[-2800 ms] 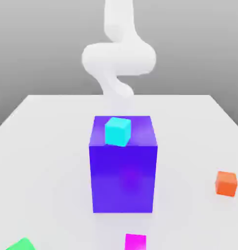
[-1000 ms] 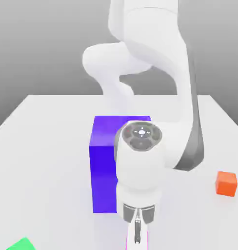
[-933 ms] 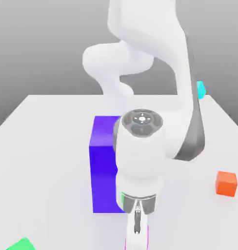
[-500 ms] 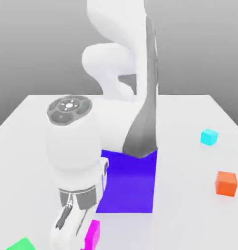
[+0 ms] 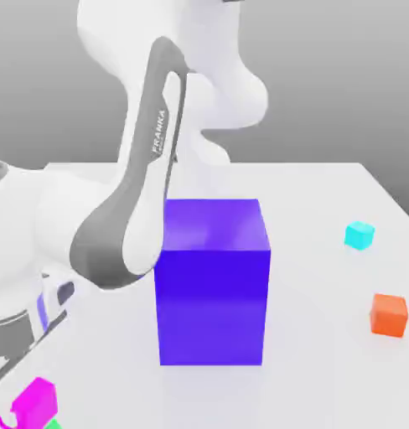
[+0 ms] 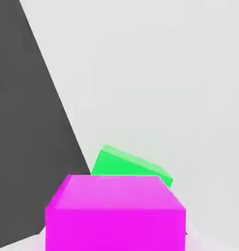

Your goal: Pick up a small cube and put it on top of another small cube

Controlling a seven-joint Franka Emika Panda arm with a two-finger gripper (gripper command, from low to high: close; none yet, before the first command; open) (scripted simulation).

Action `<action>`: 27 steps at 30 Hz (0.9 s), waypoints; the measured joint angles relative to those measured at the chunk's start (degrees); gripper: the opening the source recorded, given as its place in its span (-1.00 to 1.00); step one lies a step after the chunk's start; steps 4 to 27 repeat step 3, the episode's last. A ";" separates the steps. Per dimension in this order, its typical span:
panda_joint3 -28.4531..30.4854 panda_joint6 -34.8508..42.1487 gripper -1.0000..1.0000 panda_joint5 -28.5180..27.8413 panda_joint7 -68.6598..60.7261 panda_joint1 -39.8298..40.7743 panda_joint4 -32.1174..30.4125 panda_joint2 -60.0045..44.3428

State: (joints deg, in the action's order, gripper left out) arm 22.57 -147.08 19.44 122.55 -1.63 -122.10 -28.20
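The small magenta cube (image 5: pixel 33 401) hangs tilted at the bottom of the exterior view's left, just above the table. My gripper (image 5: pixel 19 394) is shut on it, its hand reaching down from the left edge. A sliver of the small green cube (image 5: pixel 54 425) peeks out right under the magenta one at the frame's bottom edge. In the hand view the magenta cube (image 6: pixel 115 213) sits close to the camera, with the green cube (image 6: pixel 129 164) lying on the table just beyond it and partly covered by it.
The big blue-purple block (image 5: pixel 212 281) stands mid-table, beside my arm. A cyan small cube (image 5: pixel 359 235) and an orange small cube (image 5: pixel 389 315) lie at the exterior view's right. In the hand view the table edge (image 6: pixel 62 122) runs close beside the green cube.
My arm has swung to the exterior view's left, carrying the magenta cube from bottom centre to over the green cube. The cyan cube went from the block's top to the table.
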 joint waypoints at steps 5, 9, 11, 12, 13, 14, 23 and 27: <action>0.00 0.00 1.00 0.00 0.00 0.00 0.00 0.00; 0.00 0.00 1.00 0.00 0.00 0.00 0.00 0.00; 0.00 0.00 1.00 0.00 0.00 0.00 0.00 0.00; 0.00 0.00 1.00 0.00 0.00 0.00 0.00 0.00; 0.00 0.00 1.00 0.00 0.00 0.00 0.00 0.00; 0.00 0.00 1.00 0.00 0.00 0.00 0.00 0.00; 0.00 0.00 1.00 0.00 0.00 0.00 0.00 0.00; 0.00 0.00 1.00 0.00 0.00 0.00 0.00 0.00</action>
